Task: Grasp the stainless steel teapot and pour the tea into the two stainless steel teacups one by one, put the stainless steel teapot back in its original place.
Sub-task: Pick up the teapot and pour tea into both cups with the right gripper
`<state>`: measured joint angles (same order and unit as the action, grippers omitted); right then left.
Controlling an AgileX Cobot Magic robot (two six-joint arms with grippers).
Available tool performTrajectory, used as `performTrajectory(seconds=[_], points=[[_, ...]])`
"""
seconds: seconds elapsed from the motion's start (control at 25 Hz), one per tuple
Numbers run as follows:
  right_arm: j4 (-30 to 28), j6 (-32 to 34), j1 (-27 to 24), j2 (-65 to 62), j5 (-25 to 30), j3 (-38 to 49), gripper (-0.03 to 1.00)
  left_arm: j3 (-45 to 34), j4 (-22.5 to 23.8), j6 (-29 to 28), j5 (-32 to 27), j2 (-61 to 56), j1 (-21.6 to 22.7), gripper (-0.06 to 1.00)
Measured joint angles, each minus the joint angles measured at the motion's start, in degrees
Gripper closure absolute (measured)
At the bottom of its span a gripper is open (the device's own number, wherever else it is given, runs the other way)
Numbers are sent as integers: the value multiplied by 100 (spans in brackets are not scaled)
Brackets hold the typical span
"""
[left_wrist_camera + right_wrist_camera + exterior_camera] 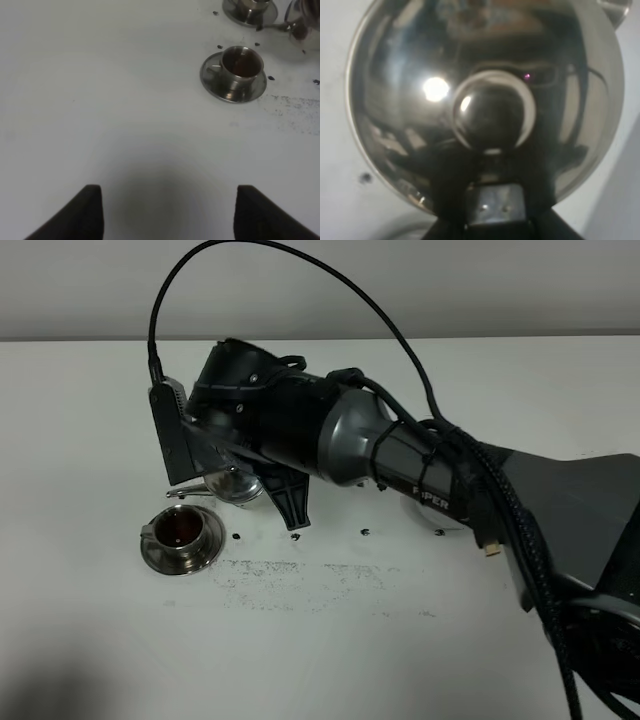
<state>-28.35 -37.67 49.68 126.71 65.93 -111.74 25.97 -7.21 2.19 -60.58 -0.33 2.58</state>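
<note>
The stainless steel teapot (420, 65) is gripped by the right tool (224, 466), which is closed on it. Its domed, mirror-bright lid and round knob (492, 112) fill the right wrist view. From the high camera, only a little of its shiny body shows under the arm. One steel teacup (242, 64), filled with reddish-brown tea, stands on its saucer (212, 82) on the bench (400, 640). The thin spout (277, 27) is turned toward a second teacup (248, 6) just beyond. The left tool (167, 215) is spread wide above the bench.
</note>
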Motion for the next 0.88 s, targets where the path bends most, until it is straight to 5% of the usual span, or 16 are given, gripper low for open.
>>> performTrajectory(seconds=[0.28,0.52,0.64,0.88], points=[[1270,183,-196,-834,-531,759,79,0,0,0,0,0,0,40],[2401,1078,-206,-1553,-1228,2126,79,0,0,0,0,0,0,40],[2711,1718,-206,-1593,-1464,2574,79,0,0,0,0,0,0,40],[2988,1958,-213,-1593,-2311,3293,79,0,0,0,0,0,0,40]])
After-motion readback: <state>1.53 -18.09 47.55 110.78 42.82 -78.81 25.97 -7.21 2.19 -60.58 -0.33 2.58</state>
